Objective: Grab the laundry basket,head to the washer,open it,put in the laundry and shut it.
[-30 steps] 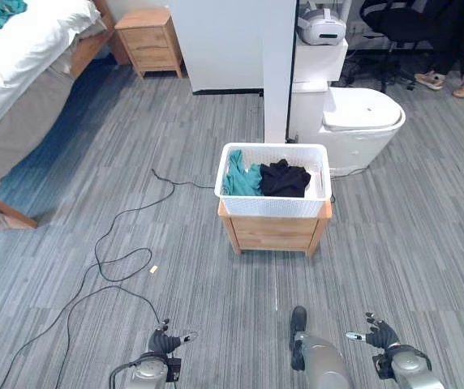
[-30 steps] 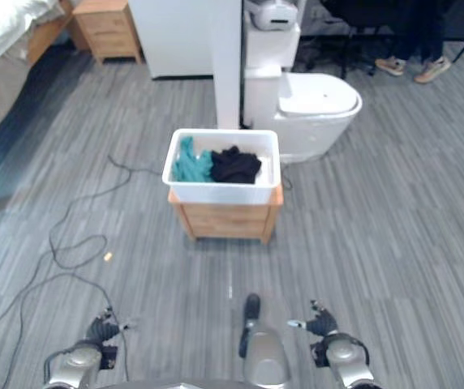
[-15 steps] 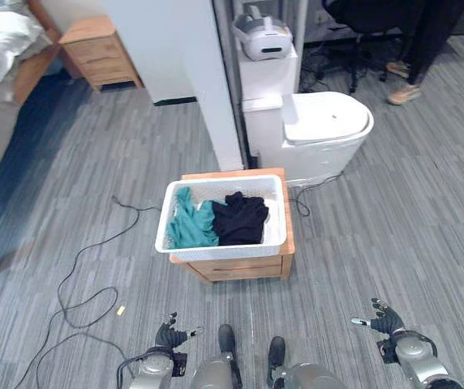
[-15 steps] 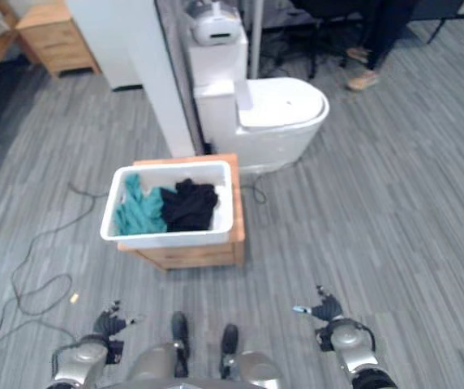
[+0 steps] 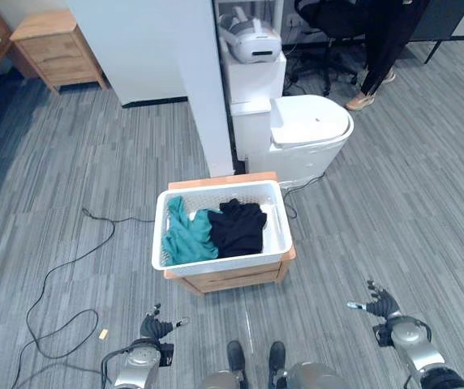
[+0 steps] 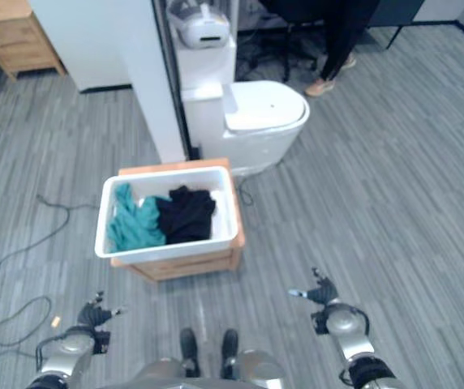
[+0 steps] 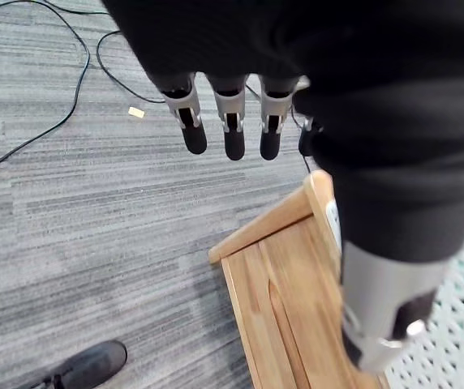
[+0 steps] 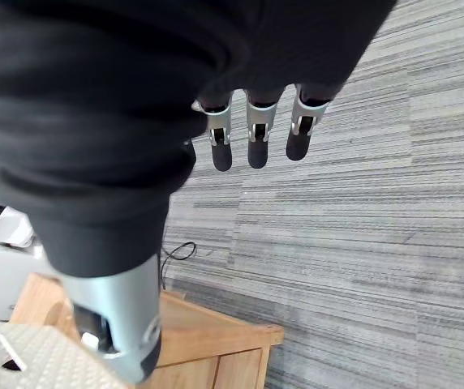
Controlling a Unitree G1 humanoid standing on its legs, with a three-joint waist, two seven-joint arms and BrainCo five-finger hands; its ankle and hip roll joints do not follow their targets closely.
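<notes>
A white perforated laundry basket [image 5: 220,262] rests on a low wooden stand [image 5: 230,279] in front of me. Inside lie a teal garment [image 5: 185,240] and a black garment [image 5: 237,227]. Behind it stands a white unit with a rounded lid [image 5: 309,130]. My left hand [image 5: 152,331] hangs low at the stand's left, open and empty, its straight fingers [image 7: 228,130] over the floor by the stand's corner [image 7: 289,284]. My right hand [image 5: 384,308] hangs low to the right, also open, fingers [image 8: 252,134] straight over the carpet beside the stand [image 8: 208,332].
A white pillar [image 5: 195,81] rises behind the basket. A white headset [image 5: 248,36] sits on the unit's tank. A wooden nightstand [image 5: 58,36] is at the back left. A person [image 5: 382,44] stands by an office chair at the back right. Grey carpet surrounds the stand.
The whole picture has shifted, so the camera moved: the basket and stand now show nearer and straighter ahead, the bed is mostly out of view. Both hands stay low and open.
</notes>
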